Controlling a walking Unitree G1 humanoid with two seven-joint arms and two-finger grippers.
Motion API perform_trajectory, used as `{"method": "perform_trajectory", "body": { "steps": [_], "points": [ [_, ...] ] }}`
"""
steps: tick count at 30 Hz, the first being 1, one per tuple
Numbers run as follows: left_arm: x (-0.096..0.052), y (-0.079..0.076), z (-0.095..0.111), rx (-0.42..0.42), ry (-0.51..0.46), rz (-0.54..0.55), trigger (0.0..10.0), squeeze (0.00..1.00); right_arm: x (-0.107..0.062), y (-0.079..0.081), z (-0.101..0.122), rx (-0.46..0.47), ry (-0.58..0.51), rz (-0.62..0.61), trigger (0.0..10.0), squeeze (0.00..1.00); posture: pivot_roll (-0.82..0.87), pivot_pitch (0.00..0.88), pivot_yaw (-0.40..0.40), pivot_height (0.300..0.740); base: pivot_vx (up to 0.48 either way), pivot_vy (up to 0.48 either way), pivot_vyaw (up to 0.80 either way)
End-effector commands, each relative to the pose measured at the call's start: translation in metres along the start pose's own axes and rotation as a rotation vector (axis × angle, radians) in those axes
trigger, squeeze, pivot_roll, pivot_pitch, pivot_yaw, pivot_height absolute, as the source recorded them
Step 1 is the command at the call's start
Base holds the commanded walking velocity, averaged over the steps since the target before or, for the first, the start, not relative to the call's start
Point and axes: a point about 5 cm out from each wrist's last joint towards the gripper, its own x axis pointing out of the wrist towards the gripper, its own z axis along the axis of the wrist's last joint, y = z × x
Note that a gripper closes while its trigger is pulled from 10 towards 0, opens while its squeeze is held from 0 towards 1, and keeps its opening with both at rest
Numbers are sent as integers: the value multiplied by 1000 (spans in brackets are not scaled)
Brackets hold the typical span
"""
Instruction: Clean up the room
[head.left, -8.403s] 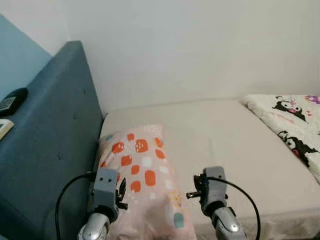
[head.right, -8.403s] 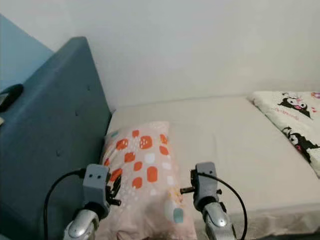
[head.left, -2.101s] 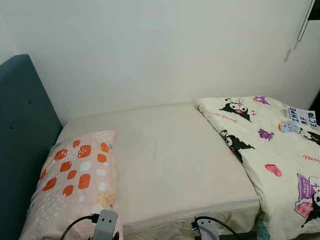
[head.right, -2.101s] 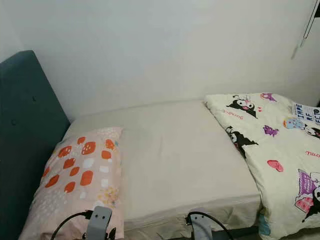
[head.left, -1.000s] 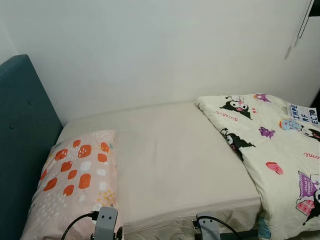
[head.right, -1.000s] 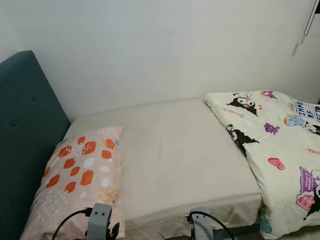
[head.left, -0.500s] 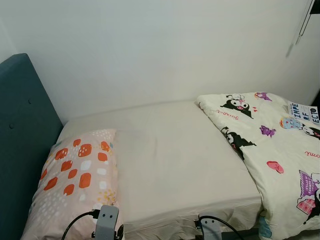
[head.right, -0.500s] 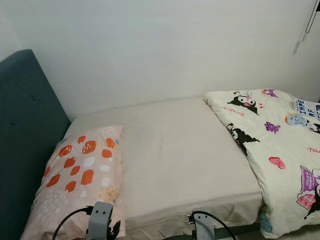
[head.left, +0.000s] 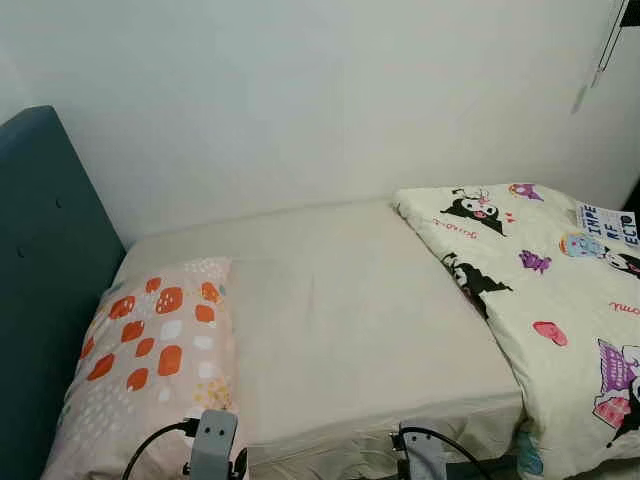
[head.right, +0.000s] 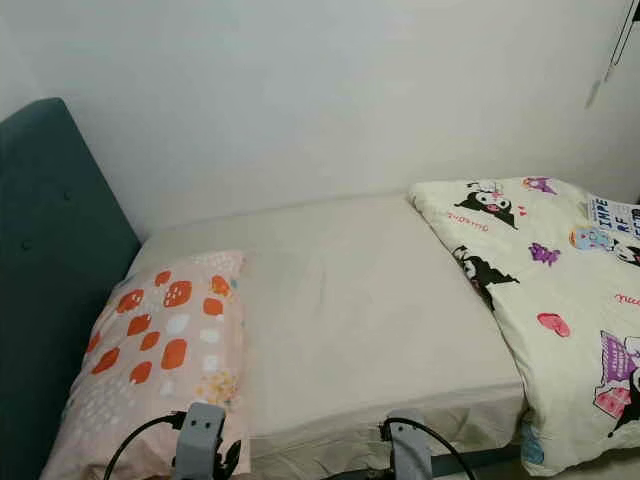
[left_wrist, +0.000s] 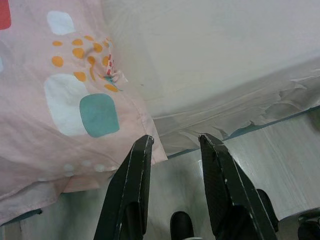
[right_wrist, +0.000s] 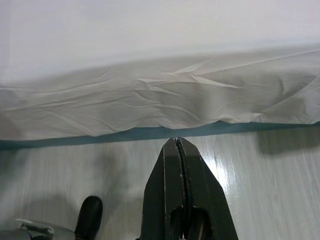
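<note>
A bed with a bare beige sheet (head.left: 340, 310) lies in front of me. A pink pillow (head.left: 150, 360) with orange and white patches rests at its left end, against the blue headboard (head.left: 40, 270). A cream cartoon-print quilt (head.left: 540, 290) is bunched over the right end and hangs over the front edge. My left gripper (left_wrist: 176, 141) is open and holds nothing; it hangs low by the pillow's front corner (left_wrist: 90, 115). My right gripper (right_wrist: 177, 145) is shut and holds nothing, low in front of the sheet's hanging edge (right_wrist: 160, 105).
A white wall runs behind the bed. A cord (head.left: 600, 60) hangs at the top right. A printed label (head.left: 605, 222) lies on the quilt. Pale wood floor (right_wrist: 260, 175) runs along the bed's front, and my black foot (left_wrist: 182, 225) stands on it.
Since the earliest frames the camera has moved right, bringing the quilt into view, and my arms sit lower in the picture. Over the last second only a slight wobble.
</note>
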Motion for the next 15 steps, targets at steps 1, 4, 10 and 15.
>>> {"method": "perform_trajectory", "body": {
  "steps": [1, 4, 10, 15],
  "points": [
    [-3, 2, -5, 13, 29, 3, 10000, 0, 0, 1, 2, 3, -18, -3, 10000, 0, -42, 109, 29, 740, 0, 0, 0],
    [-2, 2, -5, 12, 29, 3, 10000, 0, 0, 1, 1, 4, -14, -3, 10000, 0, -39, 111, 28, 740, 0, 0, 0],
    [-2, 2, -5, 13, 32, 3, 10000, 0, -1, -1, -3, -20, 7, -23, 10000, 0, -40, 112, 31, 740, 0, 0, 0],
    [-2, 2, -5, 16, 34, 2, 10000, 0, -1, -1, -2, -30, 8, -24, 10000, 0, -39, 113, 31, 740, 0, 0, 0]
  ]
}}
